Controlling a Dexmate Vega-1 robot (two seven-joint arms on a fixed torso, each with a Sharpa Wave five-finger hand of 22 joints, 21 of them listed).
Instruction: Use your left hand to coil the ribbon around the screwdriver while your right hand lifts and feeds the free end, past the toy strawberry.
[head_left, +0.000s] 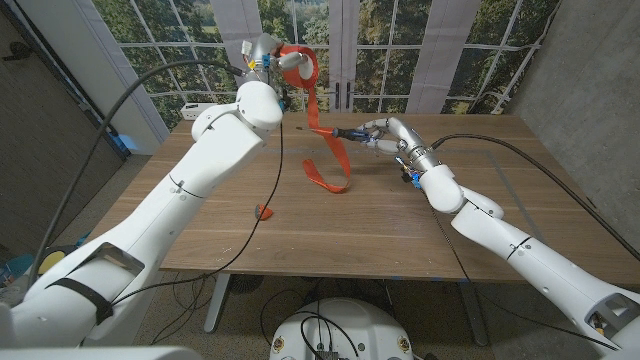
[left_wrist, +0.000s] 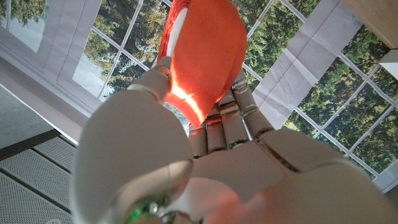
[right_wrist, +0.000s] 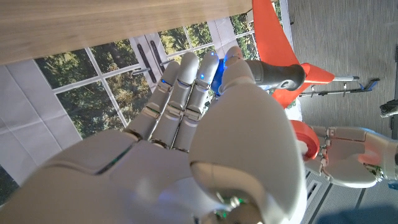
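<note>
My left hand (head_left: 268, 55) is raised high above the table's far side and grips the roll of orange ribbon (head_left: 313, 100); in the left wrist view the roll (left_wrist: 205, 50) is held in that hand's (left_wrist: 224, 155) fingers. From there the ribbon drops to the screwdriver (head_left: 340, 131), wraps over its shaft, and trails in a loop onto the table. My right hand (head_left: 388, 135) holds the screwdriver's blue handle (right_wrist: 217, 78), keeping it level just above the table. The small red toy strawberry (head_left: 264, 211) lies on the table nearer me, left of the ribbon's loose end.
The wooden table (head_left: 350, 235) stretches bare in front of both arms. Black cables (head_left: 275, 170) hang from the left arm over the table's left half. Large windows stand behind the far edge. My left hand (right_wrist: 354, 165) also appears in the right wrist view.
</note>
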